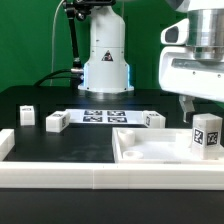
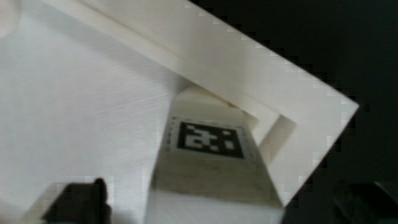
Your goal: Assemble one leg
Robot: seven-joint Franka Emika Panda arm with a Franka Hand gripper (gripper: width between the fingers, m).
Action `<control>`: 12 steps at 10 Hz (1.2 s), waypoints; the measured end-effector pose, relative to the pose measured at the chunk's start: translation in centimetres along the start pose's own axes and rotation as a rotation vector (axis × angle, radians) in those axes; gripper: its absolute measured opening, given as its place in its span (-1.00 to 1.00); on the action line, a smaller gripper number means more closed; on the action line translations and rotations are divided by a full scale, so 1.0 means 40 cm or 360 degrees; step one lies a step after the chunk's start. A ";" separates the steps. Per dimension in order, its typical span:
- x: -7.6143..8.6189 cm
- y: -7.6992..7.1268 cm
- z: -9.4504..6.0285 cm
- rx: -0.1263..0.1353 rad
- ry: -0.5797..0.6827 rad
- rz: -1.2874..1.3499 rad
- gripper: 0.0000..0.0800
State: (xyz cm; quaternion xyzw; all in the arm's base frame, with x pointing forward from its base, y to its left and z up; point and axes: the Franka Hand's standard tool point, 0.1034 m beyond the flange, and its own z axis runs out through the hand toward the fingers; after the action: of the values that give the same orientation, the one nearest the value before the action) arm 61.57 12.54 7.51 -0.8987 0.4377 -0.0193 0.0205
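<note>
At the exterior view's right, the leg [image 1: 206,135] stands upright on the white panel [image 1: 140,152], just below and beside the gripper [image 1: 186,105]. The claw is open.

Green backdrop [image 1: 30,40] behind a black table [image 1: 60,145]

Black surface [image 1: 40,145] seen, fronted by a white rail [image 1: 90,178]. Marker board [image 1: 105,116] laid flat, well off from the end effector [image 1: 187,104]. Large white rimmed panel [image 1: 150,150] located just below the end effector. Green backdrop [image 1: 30,40] seen behind.
</note>
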 end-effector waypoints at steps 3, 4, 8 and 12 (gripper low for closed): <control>0.012 0.006 0.001 -0.0001 -0.0002 -0.0624 0.62; 0.015 0.008 0.001 -0.0001 -0.0002 -0.0776 0.62; 0.014 0.004 -0.003 0.0001 0.0004 -0.1097 0.62; 0.006 0.001 -0.001 0.0000 0.0002 -0.1272 0.59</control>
State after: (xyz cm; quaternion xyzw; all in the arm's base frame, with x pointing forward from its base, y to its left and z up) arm 61.68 12.33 7.55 -0.9982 0.0536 -0.0262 0.0111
